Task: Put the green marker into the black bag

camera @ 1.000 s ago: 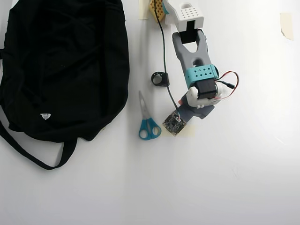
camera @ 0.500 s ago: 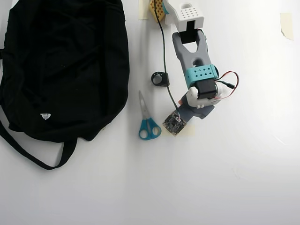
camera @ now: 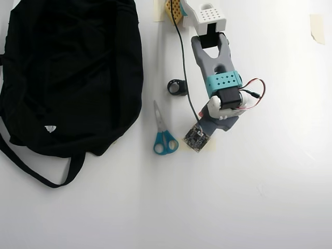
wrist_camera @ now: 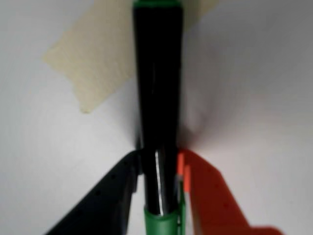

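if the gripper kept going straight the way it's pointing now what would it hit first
The two-finger gripper points down at the white table with the black-barrelled green marker already between its black and orange fingers. Going on, the marker would likely press into the table and the beige tape patch; how far off the surface lies is unclear.

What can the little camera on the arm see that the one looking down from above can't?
Only the wrist view shows the green marker, lying between the gripper's black and orange fingers over a strip of beige tape.

Only the overhead view shows the black bag, the blue-handled scissors, a small black ring-shaped part and part of the arm, which hides the marker there.

Both share the white table.
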{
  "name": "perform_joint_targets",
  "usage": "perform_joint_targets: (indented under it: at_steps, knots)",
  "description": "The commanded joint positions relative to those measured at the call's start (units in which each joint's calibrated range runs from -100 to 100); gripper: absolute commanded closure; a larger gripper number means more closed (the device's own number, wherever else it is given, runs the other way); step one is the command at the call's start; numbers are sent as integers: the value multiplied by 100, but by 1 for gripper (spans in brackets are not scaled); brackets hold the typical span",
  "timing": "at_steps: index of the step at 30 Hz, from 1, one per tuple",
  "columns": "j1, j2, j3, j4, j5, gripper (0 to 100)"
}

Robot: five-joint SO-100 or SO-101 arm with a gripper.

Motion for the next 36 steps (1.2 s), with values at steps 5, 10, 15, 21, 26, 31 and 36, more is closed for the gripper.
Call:
perform_joint_targets:
  at_steps: [5, 10, 15, 21, 26, 31, 36]
  knots:
    - [-58, -48, -874, 257, 428, 98]
    - [-58, -48, -1188, 266, 779, 98]
    - [-58, -239, -1341, 275, 1052, 98]
    - [-43, -662, -1296, 275, 1314, 98]
    - [-35, -712, -1296, 300, 1466, 98]
    - [-28, -721, -1287, 309, 1492, 98]
    - [-20, -1277, -730, 309, 1671, 98]
